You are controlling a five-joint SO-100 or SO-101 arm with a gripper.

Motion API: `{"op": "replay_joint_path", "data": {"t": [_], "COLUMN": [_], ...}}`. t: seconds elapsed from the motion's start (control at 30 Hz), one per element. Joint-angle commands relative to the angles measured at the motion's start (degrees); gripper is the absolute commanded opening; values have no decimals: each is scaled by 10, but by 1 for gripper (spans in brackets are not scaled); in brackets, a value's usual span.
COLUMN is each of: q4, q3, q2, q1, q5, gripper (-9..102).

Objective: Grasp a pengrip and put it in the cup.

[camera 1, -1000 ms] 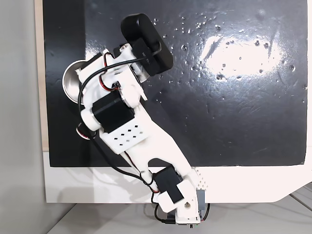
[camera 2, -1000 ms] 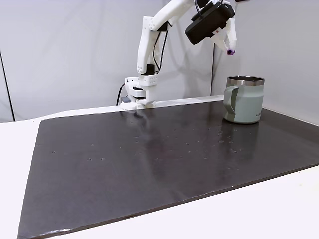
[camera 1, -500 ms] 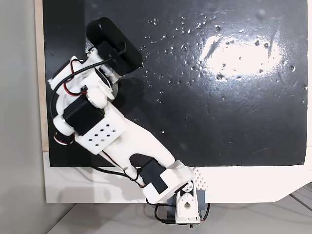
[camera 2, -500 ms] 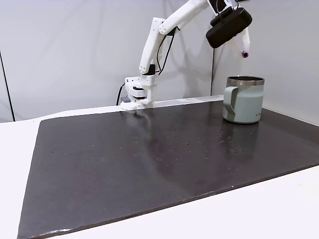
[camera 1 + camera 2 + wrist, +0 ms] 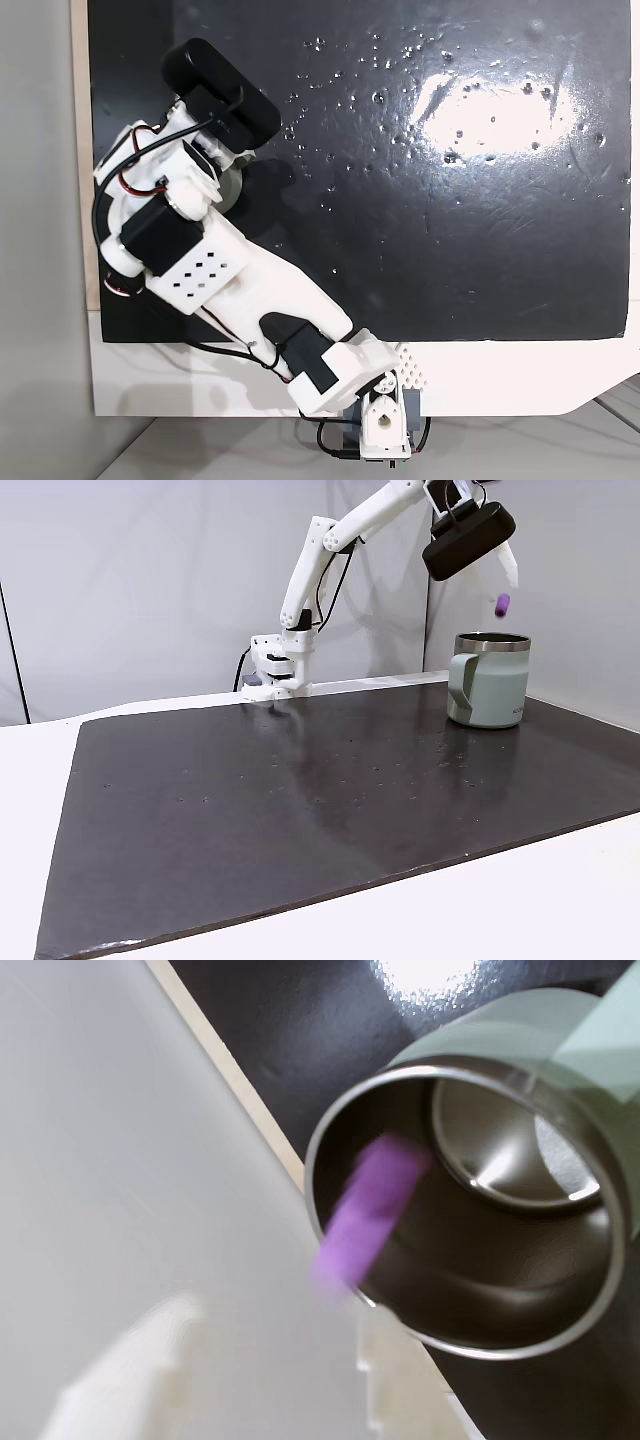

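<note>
Your claw (image 5: 508,572) stands apart above the pale grey-green steel mug (image 5: 489,680). The small purple ribbed pengrip (image 5: 502,605) is free in mid-air just over the rim. Judged from this, only the landing is left.

The arm (image 5: 230,290) is white plastic with black servo blocks, red and black cables, a perforated panel and a black camera housing (image 5: 468,542).

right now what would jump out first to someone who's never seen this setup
Probably the purple pengrip, in mid-air just below the end effector and above the cup, touching nothing in the side fixed view. In the wrist view it is a motion-blurred streak over the cup's shiny rim. The white arm reaches high over the dark mat.
</note>
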Motion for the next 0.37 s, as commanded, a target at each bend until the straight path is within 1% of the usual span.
{"op": "replay_joint_path", "data": {"t": [0.0,0.33], "q4": [5,6], "q3": [-35,-35], "q2": [15,18], "q1": [-3,-4], "q5": [-9,-10], "gripper": [32,32]}}
